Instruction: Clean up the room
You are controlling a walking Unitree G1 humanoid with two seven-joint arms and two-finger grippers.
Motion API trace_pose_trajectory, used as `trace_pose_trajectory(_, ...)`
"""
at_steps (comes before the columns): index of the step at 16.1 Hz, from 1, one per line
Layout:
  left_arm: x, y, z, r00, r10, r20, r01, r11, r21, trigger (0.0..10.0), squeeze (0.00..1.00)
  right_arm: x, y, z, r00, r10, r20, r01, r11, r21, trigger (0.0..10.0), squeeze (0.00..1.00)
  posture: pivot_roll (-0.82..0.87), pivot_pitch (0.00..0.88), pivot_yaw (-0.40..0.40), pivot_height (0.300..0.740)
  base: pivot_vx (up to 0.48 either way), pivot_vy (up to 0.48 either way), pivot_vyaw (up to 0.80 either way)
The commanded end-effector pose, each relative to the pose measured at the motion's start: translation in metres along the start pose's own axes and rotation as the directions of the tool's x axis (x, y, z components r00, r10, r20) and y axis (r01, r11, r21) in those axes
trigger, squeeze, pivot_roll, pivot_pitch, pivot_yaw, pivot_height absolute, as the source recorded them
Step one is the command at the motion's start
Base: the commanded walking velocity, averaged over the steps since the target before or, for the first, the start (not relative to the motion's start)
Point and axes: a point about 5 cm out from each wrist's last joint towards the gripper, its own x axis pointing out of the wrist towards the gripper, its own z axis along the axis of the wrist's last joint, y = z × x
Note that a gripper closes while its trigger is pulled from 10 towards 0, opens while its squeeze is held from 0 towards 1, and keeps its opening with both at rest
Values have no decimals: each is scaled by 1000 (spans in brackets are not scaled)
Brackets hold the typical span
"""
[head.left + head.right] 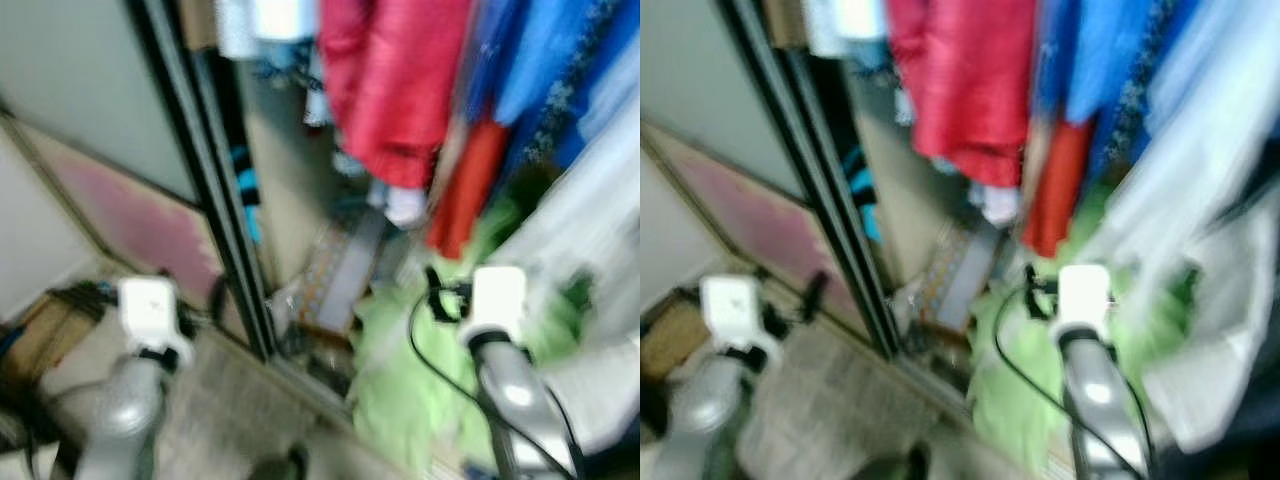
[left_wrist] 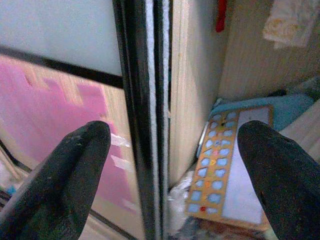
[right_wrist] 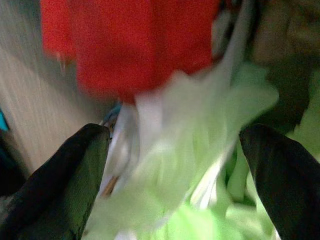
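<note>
The head views are blurred. I face an open wardrobe with a pale green cloth (image 1: 400, 380) heaped on its floor. My right gripper (image 3: 175, 135) hovers open just above that green cloth (image 3: 200, 170), below a hanging red garment (image 3: 125, 40), with nothing between its fingers. My left gripper (image 2: 172, 135) is open too, pointing at the black sliding-door frame (image 2: 142, 100). Just behind the frame, a flat orange board with blue shapes (image 2: 225, 170) leans low inside the wardrobe. Both silver arms rise from the bottom of the head views.
Red (image 1: 390, 80) and blue (image 1: 550, 70) garments hang overhead, and a white garment (image 1: 590, 230) hangs at the right. The sliding door (image 1: 100, 90) with a pink lower panel (image 1: 140, 220) stands at the left. Clutter lies along the door track.
</note>
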Motion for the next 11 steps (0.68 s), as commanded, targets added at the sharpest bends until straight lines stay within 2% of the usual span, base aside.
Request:
trace_pose_trajectory(1,2,2,1,1000,16,-3,-16,1000,-5,10000,0,5,9,5,999,44,13,-45,999,16,10000,0,8,0,-23,740,0,0,800)
trace_pose_trajectory(3,4,-1,2,1000,-1,1,1,1000,-3,10000,0,8,13,9,997,75,24,-76,997,12,10000,0,8,0,-27,740,0,0,800)
trace_pose_trajectory(5,3,1,-2,999,33,-19,-34,998,-45,10000,0,8,12,8,996,87,10,-87,996,16,10000,0,9,0,-35,740,0,0,800)
trace_pose_trajectory(7,3,-3,-1,1000,16,-7,-17,1000,-26,10000,0,9,13,7,995,95,6,-95,995,20,10000,0,12,0,-41,740,0,0,800)
trace_pose_trajectory(11,6,-4,5,999,21,25,-19,998,-57,10000,0,13,15,8,993,120,8,-120,993,24,10000,0,13,0,-47,740,0,0,800)
